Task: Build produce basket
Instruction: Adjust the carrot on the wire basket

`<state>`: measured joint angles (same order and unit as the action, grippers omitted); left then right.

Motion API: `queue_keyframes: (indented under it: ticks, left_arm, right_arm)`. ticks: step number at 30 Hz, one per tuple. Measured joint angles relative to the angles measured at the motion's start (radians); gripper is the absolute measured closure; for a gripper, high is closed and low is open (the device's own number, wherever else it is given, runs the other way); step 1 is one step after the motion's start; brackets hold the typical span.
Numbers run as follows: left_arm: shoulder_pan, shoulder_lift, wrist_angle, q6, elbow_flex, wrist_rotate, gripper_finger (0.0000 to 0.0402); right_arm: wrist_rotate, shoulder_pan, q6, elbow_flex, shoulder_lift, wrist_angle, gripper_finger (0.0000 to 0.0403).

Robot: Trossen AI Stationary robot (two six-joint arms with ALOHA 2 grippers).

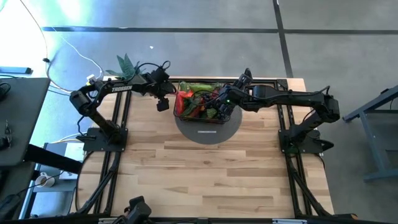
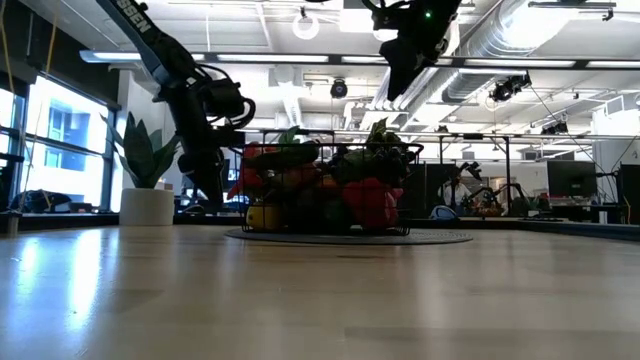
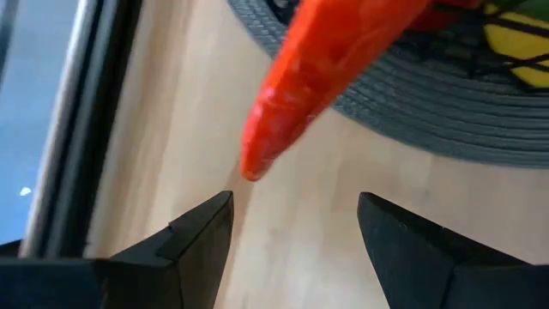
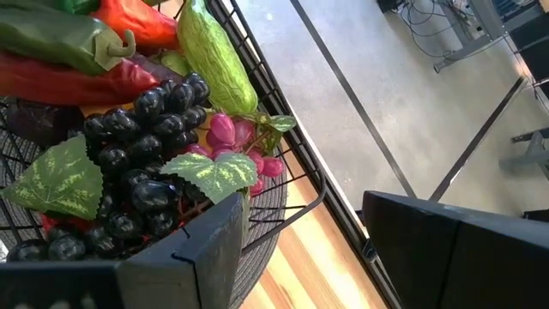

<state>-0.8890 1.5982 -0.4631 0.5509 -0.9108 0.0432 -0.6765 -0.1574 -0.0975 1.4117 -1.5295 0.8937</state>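
The left claw (image 3: pixel 296 227) is seen open and empty, held low over the tabletop (image 1: pixel 205 180) just outside the basket (image 1: pixel 200 106), on its left side in the high view. Directly ahead of its fingertips, a long red pepper (image 3: pixel 330 73) is seen poking out of the basket, its blunt tip pointing back toward the claw and its long axis running away from it, up over the edge of the grey round mat (image 3: pixel 446 112). The tip is not yet between the fingers; a short gap is judged to remain. The right claw (image 4: pixel 304 249) is also open and holds nothing, and is poised above the far right corner of the basket, with dark grapes (image 4: pixel 141 184), pink grapes (image 4: pixel 232 137) and a cucumber (image 4: pixel 214 60) lying just before it inside the wire. The produce (image 1: pixel 199 99) is piled in the basket, which stands on the mat. The left claw is judged the nearer to the protruding pepper, which would have to be met end-on.
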Motion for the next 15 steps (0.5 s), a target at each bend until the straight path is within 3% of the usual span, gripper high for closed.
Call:
queue_keyframes:
  ticks: [15]
  left_arm:
    - [0.041, 0.0, 0.139, 0.01, 0.0, -0.023, 0.0173]
  right_arm:
    - [0.0, 0.0, 0.0, 0.0, 0.0, -0.031, 0.0183]
